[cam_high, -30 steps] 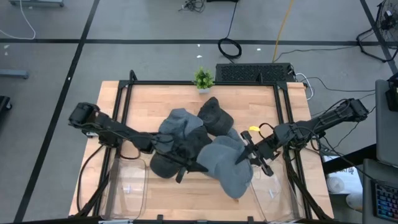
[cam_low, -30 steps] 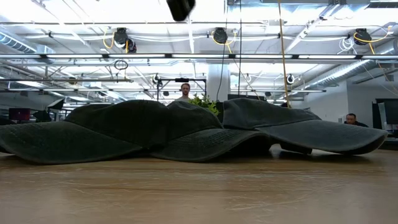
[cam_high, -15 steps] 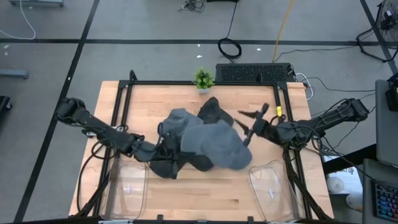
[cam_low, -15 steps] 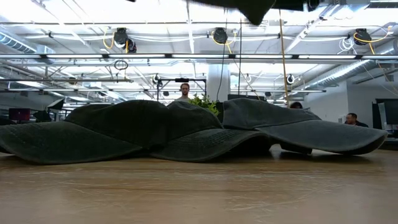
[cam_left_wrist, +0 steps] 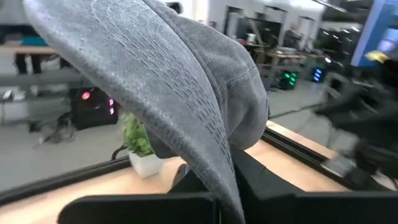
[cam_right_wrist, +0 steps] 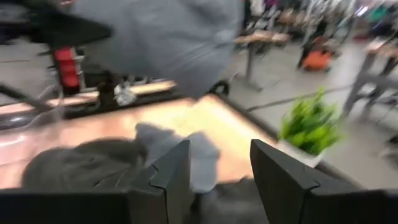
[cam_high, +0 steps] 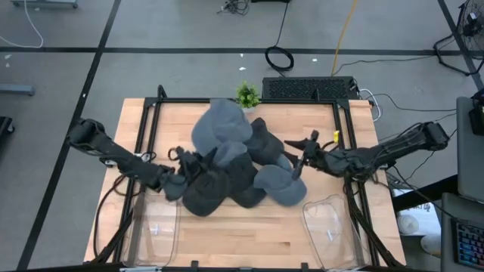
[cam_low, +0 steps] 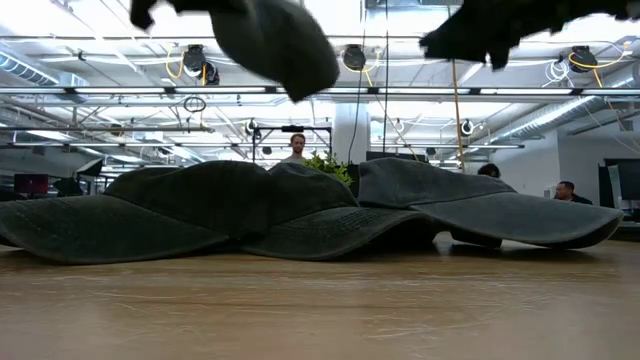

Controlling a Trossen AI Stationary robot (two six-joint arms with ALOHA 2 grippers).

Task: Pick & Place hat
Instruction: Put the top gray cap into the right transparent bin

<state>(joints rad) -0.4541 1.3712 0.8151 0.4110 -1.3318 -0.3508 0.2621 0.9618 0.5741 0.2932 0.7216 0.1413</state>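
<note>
A light grey hat [cam_high: 221, 130] is up in the air over the pile of dark hats [cam_high: 227, 185] at the table's middle. The same grey hat fills the left wrist view [cam_left_wrist: 174, 81] and shows at the top of the low view [cam_low: 275, 40]. My left gripper [cam_high: 193, 168] is at the pile's left side, shut on this hat. My right gripper [cam_high: 299, 162] hovers open above the pile's right side, holding nothing [cam_right_wrist: 221, 177]. Another light grey hat [cam_high: 276, 185] lies on the pile's near right part. My left gripper pinches a narrow edge of the light grey hat [cam_left_wrist: 227, 186] between its two fingers [cam_left_wrist: 149, 208]; which part of the hat that edge is, I cannot tell. The hat is lifted clear of the pile and spreads out ahead of and above the fingers.
Two clear plastic bins sit at the near edge, one on the left [cam_high: 155, 227] and one on the right [cam_high: 329, 227]. A small potted plant [cam_high: 246, 96] stands at the far edge. A black frame [cam_high: 151, 128] borders the work area.
My left gripper has moved toward the table's far edge and raised a light grey hat off the pile, high over its far part. My right gripper has moved toward the far edge, away from the light grey hat at the pile's near right, which has shifted and settled there.
</note>
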